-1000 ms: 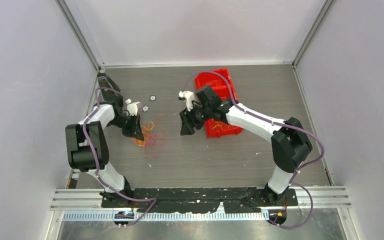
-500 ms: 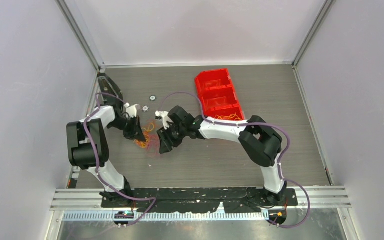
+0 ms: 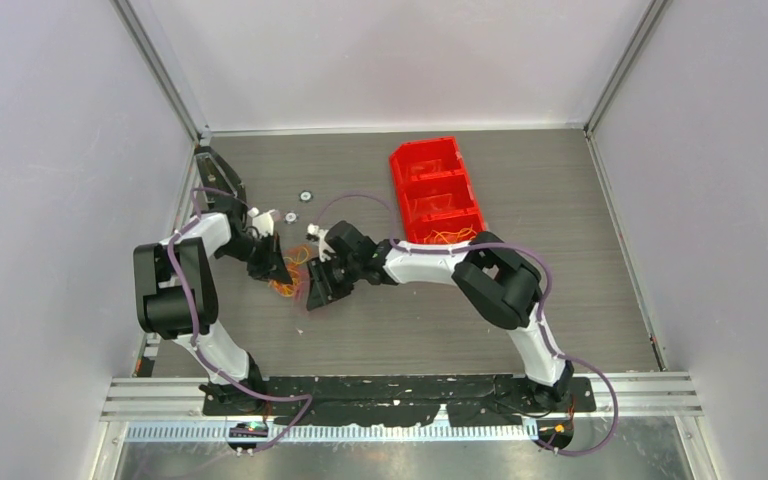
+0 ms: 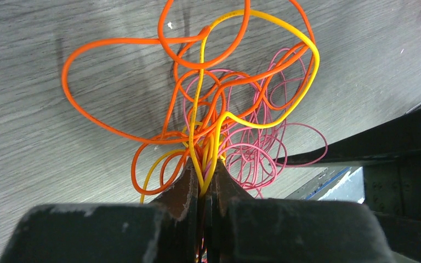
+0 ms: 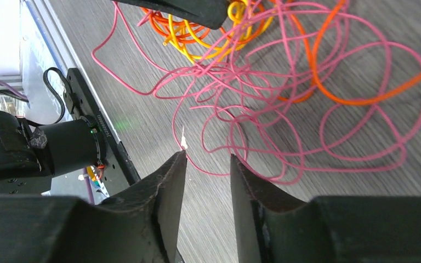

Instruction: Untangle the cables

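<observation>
Cables (image 3: 293, 272): bunched on table (image 3: 560, 300) btwn both grippers. L gripper (image 4: 203, 186) pinched tight on orange+yellow strands (image 4: 197, 118), loops fanning to 12 o'clock. R gripper (image 5: 205, 164) narrowly parted, empty. Pink loops (image 5: 263, 87) just ahead at 12–1 o'clock, nearest R tips, likely next grab.

- cables (image 4: 204, 145): smooth, slightly glossy plastic sheath in orange, yellow, pink
- table (image 3: 580, 200): matt grey wood-grain
- bin (image 3: 430, 180): shiny red plastic
- left gripper (image 4: 202, 179), right gripper (image 5: 208, 160): matt black, scuffed
- rail (image 3: 150, 398), near edge: brushed metal
</observation>
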Robot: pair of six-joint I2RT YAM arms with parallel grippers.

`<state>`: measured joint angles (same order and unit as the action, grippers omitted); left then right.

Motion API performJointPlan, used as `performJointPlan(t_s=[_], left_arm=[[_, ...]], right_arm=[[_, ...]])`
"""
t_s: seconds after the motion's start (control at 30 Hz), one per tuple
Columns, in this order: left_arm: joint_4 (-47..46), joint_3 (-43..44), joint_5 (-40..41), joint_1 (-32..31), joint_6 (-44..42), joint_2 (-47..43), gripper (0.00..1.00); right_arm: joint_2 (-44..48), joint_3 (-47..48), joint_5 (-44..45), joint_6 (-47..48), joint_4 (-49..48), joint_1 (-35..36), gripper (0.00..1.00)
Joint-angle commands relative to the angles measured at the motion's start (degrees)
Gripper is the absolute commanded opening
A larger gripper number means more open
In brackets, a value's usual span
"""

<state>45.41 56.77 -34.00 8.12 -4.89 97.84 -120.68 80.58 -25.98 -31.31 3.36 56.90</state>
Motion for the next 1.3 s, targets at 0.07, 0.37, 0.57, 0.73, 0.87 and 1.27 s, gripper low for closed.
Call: performJointPlan(t_s=[0.07, 0.37, 0.57, 0.73, 0.87, 1.27], left_arm=[[-0.8, 0.2, -1.2, 0.7, 0.1, -1.2, 0.00], [-1.0, 0.5, -1.4, 1.2, 0.2, -0.3, 0.00], [-1.0, 0.7, -1.4, 2.0, 0.1, 0.0, 0.00], [-1.1, 0.8, -1.5, 3.0, 0.1, 0.6, 0.00], [-1.0, 1.0, -1.5, 3.4, 0.2, 1.1, 0.00], [0.8, 1.8, 0.1, 5.1, -1.2, 0.6, 0.00]], right_arm=[[-3.5, 4.3, 0.3, -2.8, -3.0, 1.1, 0.38], [-3.6, 4.4, 0.6, -3.6, -5.4, 1.0, 0.20], [3.1, 0.9, -0.8, -2.1, -6.3, -0.2, 0.05], [9.6, -3.6, -2.1, 0.6, -6.8, -2.6, 0.05], [15.1, -8.1, -1.4, 3.9, -6.9, -3.9, 0.05], [27.6, -18.0, -10.7, 9.1, -2.2, -10.5, 0.05]])
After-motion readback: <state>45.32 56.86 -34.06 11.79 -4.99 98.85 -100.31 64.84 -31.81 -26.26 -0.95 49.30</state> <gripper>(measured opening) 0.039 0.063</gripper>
